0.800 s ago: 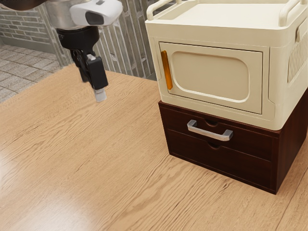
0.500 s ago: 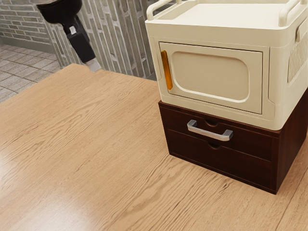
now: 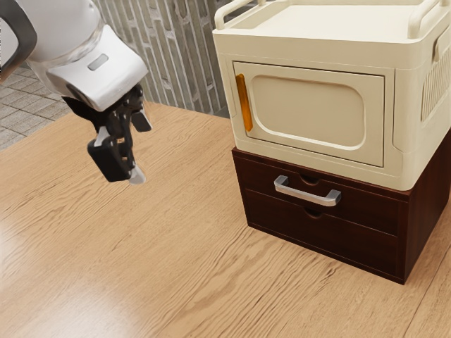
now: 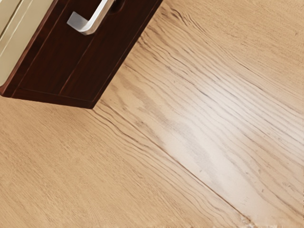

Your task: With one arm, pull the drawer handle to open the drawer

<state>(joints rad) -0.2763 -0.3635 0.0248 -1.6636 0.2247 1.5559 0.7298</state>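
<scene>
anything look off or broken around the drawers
Nothing clearly stands out. The cream cabinet sits evenly on the dark drawer unit, the upper drawer looks shut, and its silver handle seems intact. The pale patch on the table looks like glare, not a spill.

Silver drawer handle [image 4: 97,19] and dark wooden drawer unit [image 4: 57,61] cropped by the wrist view's edge, white robot arm [image 3: 70,42] cut off at the exterior view's upper left, brick wall [image 3: 165,53] partly hidden behind, cream cabinet [image 3: 310,55] clipped above
</scene>
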